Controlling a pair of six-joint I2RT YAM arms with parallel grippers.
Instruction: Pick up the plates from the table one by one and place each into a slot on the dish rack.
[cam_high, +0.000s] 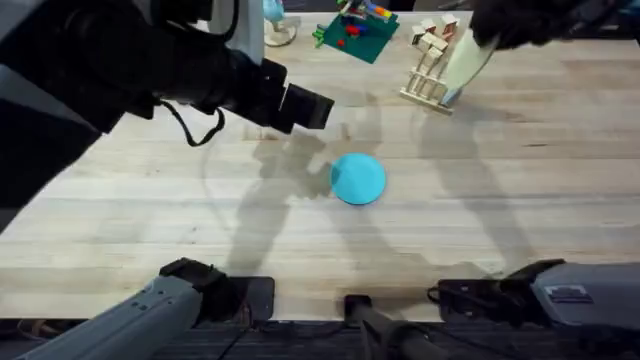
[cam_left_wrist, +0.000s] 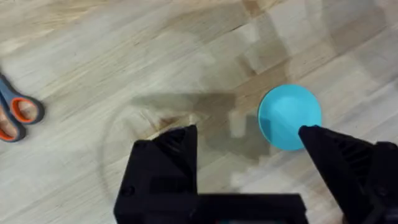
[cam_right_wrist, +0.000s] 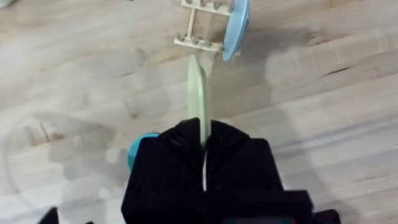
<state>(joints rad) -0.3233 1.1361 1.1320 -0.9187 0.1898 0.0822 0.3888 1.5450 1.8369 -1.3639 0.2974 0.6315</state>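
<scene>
Cream plate (cam_right_wrist: 198, 93) pinched edge-on in the right tool (cam_right_wrist: 204, 140) beside the dish rack (cam_high: 432, 62); left tool (cam_left_wrist: 249, 149) spread, empty.

Soft shadows fall across pale planks (cam_high: 150, 210) (grain visible), evenly lit.

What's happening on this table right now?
The right gripper holds the cream plate on edge, near the dish rack, where a paler blue plate already sits. The left gripper hangs open above the table, and the turquoise plate lies flat there.
</scene>
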